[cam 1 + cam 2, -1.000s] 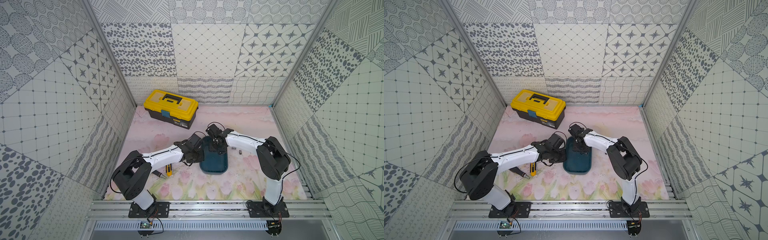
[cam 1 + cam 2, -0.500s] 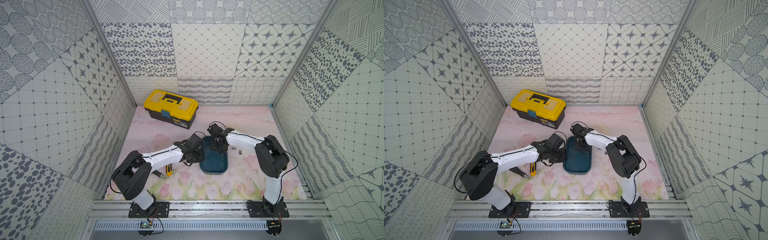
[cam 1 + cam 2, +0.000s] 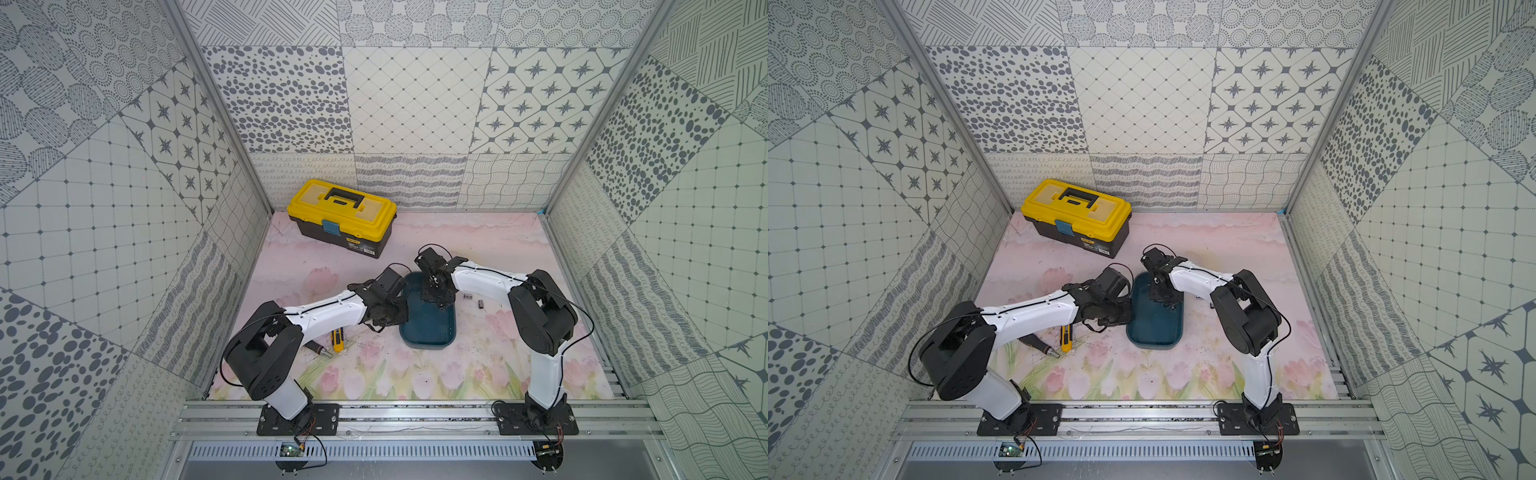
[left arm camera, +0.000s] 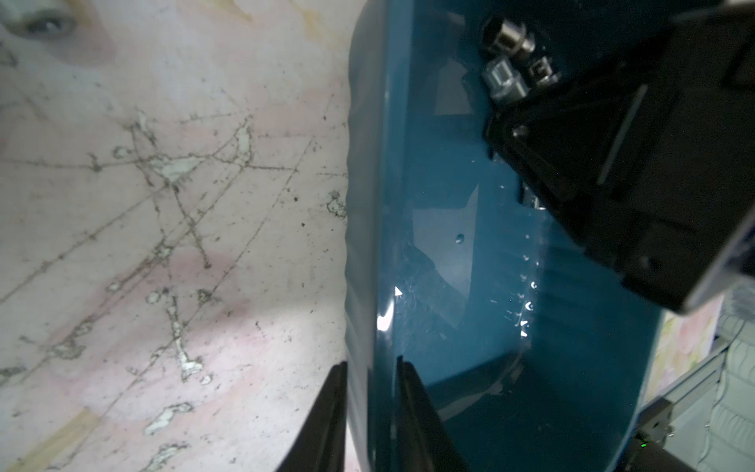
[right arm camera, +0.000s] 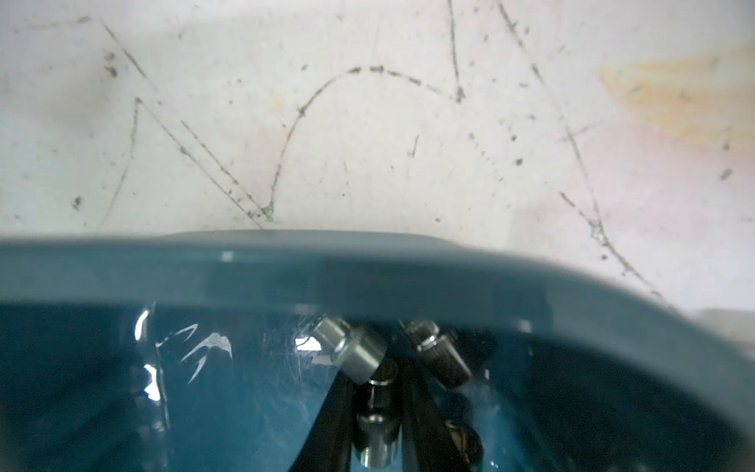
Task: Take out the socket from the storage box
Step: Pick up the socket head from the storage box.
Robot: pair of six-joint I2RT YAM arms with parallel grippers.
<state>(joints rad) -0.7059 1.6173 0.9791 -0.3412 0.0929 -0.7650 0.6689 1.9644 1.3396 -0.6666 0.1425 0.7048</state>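
The storage box [image 3: 428,328] [image 3: 1154,328] is a dark teal bin in the middle of the table. My right gripper [image 3: 434,297] [image 5: 374,376] reaches down into its far end and is shut on a shiny steel socket [image 5: 376,433]. Other sockets [image 5: 351,351] [image 4: 508,36] lie against the far wall beside it. My left gripper [image 3: 400,318] [image 4: 371,367] straddles the box's left wall [image 4: 367,245], one finger inside and one outside. It is slightly open: a thin bright strip shows between the outer finger and the wall.
A yellow-lidded toolbox [image 3: 345,220] stands at the back left. A yellow utility knife [image 3: 337,338] and a dark-handled tool [image 3: 318,348] lie under my left forearm. Two small sockets [image 3: 468,296] lie on the table right of the box.
My right gripper has shifted slightly at the box's far end and closed on a socket. My left gripper has eased its hold on the box wall. The box has not moved.
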